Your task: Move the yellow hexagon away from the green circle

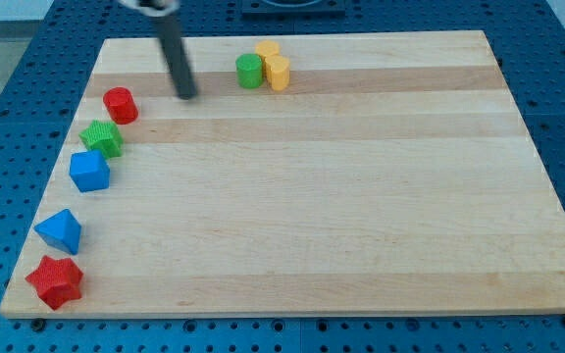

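Red star [55,281] lies nearest; my tip [186,94] (no gripper) sits left of green circle [249,71].

1 high front view over the board [361,196].

Red cylinder [120,104], green star [101,138], blue cube [89,171], blue triangle [60,231], red star [55,281], wooden board [341,196]

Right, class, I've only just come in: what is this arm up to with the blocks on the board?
A robot arm's dark rod is working on a wooden board. My tip rests to the view's left of the green circle, touching no block. The green circle sits against two yellow blocks, one behind and one beside; which is the hexagon is hard to tell. They have not been separated yet. Five other blocks line the view's left edge.
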Robot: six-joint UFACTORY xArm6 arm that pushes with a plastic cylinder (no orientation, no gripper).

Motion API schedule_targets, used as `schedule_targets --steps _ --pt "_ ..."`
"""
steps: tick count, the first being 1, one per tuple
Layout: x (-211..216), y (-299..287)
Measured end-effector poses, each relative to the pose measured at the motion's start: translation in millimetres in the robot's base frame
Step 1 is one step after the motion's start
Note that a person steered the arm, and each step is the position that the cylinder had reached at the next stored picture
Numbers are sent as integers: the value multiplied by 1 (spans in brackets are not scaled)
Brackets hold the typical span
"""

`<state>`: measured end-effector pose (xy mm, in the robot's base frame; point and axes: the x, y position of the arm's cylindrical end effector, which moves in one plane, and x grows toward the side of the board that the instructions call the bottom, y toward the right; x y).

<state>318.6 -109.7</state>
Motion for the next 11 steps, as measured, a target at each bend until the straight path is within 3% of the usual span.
schedule_targets --steps 1,2,3,4,11 --pt "2 104" --pt "-41 146" --pt "-74 130" --pt "-79 95" --pt "-79 -46"
